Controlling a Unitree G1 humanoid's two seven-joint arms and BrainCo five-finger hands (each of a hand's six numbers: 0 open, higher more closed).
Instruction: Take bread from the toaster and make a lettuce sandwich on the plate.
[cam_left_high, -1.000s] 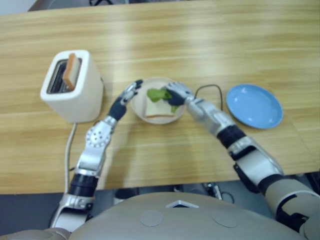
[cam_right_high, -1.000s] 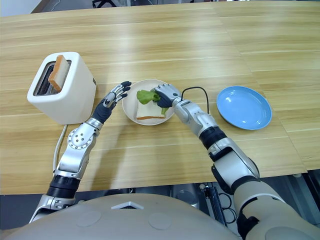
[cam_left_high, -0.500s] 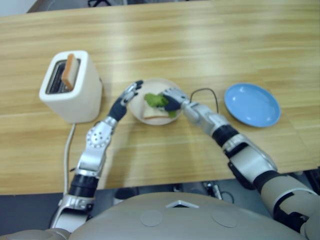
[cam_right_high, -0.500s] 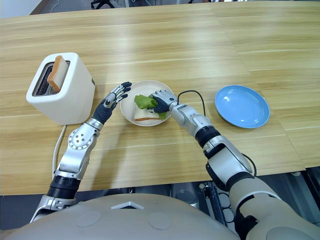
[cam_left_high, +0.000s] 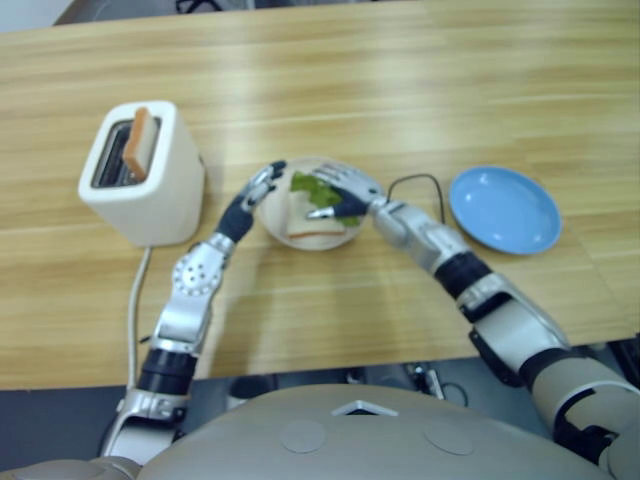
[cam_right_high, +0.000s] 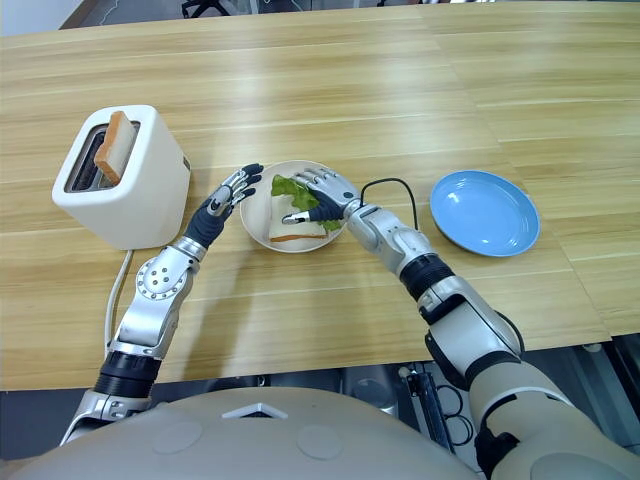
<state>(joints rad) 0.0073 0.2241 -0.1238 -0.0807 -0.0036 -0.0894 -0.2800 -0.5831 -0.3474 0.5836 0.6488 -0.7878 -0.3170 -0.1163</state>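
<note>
We see a wooden table (cam_right_high: 330, 80), grain showing under a soft sheen. The toaster (cam_right_high: 150, 195) looks smooth and matt, the blue plate (cam_right_high: 484, 212) glossy.

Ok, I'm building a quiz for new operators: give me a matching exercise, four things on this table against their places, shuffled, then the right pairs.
1 toaster
2 lettuce
3 blue plate
4 left hand

A at the white plate's left rim
B on the flat slice
C farthest to the right
D holds an upright slice

Pairs: 1-D, 2-B, 3-C, 4-A
</note>
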